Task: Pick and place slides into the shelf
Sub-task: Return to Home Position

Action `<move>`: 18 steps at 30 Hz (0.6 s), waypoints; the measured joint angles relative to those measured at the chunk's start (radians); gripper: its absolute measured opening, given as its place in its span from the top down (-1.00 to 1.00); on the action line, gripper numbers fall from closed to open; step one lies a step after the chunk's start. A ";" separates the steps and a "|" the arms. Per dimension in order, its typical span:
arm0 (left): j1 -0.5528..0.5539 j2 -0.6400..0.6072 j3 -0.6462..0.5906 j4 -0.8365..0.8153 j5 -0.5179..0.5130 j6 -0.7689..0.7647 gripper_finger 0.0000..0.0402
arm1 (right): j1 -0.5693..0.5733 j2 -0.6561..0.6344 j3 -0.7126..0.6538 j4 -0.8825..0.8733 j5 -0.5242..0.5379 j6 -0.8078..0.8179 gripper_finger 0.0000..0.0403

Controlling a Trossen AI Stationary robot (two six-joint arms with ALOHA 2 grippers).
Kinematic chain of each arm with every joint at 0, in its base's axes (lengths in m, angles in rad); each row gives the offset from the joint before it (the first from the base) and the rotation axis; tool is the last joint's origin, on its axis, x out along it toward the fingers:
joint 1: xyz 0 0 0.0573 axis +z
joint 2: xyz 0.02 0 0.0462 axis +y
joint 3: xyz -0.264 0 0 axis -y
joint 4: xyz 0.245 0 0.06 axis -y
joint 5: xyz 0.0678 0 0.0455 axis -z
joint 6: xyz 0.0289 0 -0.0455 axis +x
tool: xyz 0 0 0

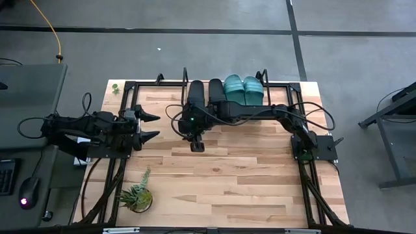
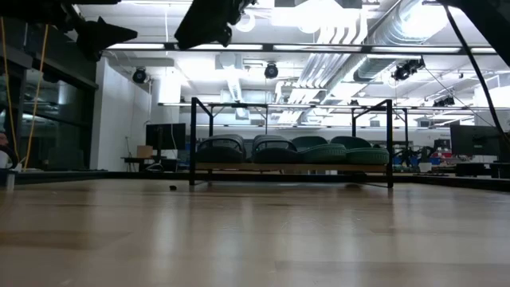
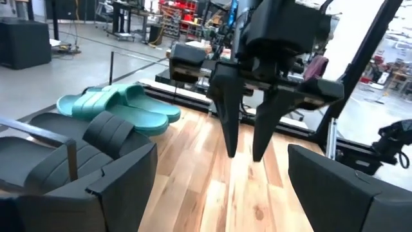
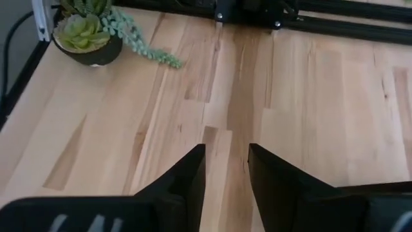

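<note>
Since all four slides are already lined up on the shelf (image 2: 288, 167) at the far edge of the table (image 1: 247, 185), black slides (image 1: 207, 91) on the left-arm side and teal slides (image 1: 244, 88) next to them, I'd say the placing is done and all that's left is parking the arms. The right gripper (image 1: 197, 147) hangs over bare wood just in front of the black slides, fingers a little apart and holding nothing; its wrist cam shows only tabletop between them. The left gripper (image 1: 155, 126) sits off to its own side, spread wide and empty, pointing across at the right arm. The risky part, imo, is that the right arm is stretched right across the table with its forearm close along the front of the shelf, so a sloppy swing home could clip a heel and drag a slide off the board. The cables (image 1: 320, 109) looping off that arm could also snag a bracket. The potted succulent (image 1: 136, 195) is well clear of both arms, so no worry there.
</note>
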 joint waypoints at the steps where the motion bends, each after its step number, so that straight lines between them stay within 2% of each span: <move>1: 0.000 -0.001 0.000 -0.005 0.002 0.000 -0.63 | 0.002 -0.004 0.000 -0.007 -0.001 0.007 0.47; 11: 0.000 -0.001 0.000 -0.016 0.003 -0.003 -0.63 | 0.038 -0.086 -0.001 -0.052 0.020 0.015 0.48; 18: 0.000 -0.001 0.000 -0.016 0.003 -0.003 -0.63 | 0.050 -0.183 0.000 -0.101 0.023 -0.005 0.65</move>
